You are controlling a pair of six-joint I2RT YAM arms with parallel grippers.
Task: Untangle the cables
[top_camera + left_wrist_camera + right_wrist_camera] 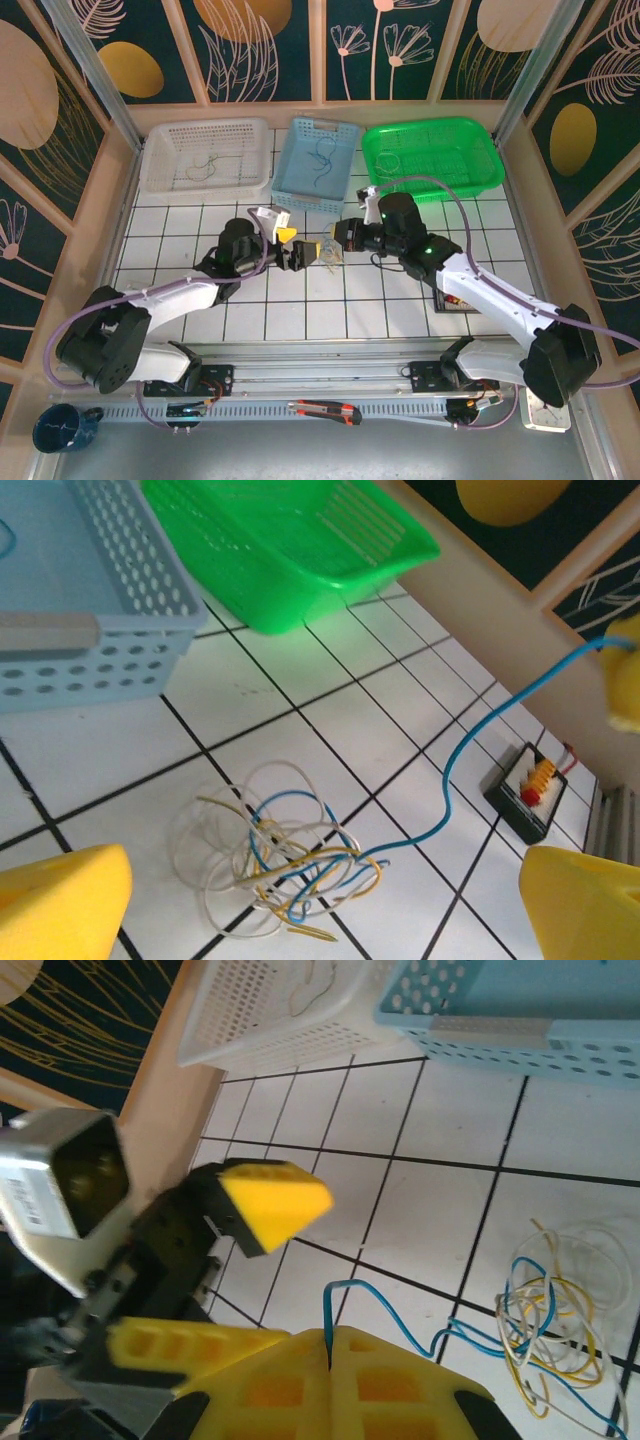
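a: right pincer (328, 1352) first, up close: its yellow jaws are clenched on the end of the blue wire (447, 780), which pokes out just past the tips
b: and the left pincer (300, 247)?
a: released, jaws spread wide. the cables (280, 865) lie on the tiles (300, 730) beyond its two fingers (65, 900) and well below them. they are near the right pincer's tips but apart, with the blue wire running to them in a loose curve
b: so the blue one is partly out?
a: one end is. the other loops in among the yellow and pale wires. i judge the step to be pulling it free
b: what could spoil that?
a: the heap is light and nothing pins it. if the right pincer draws away with the left one open, the whole bundle may drag along, or the loops may cinch into a knot. the grip is on the very tip too, so a snag could slip the wire out of the jaws
b: anything else?
a: the left pincer could close on several wires at once, blue among them, and then the two would pull against each other
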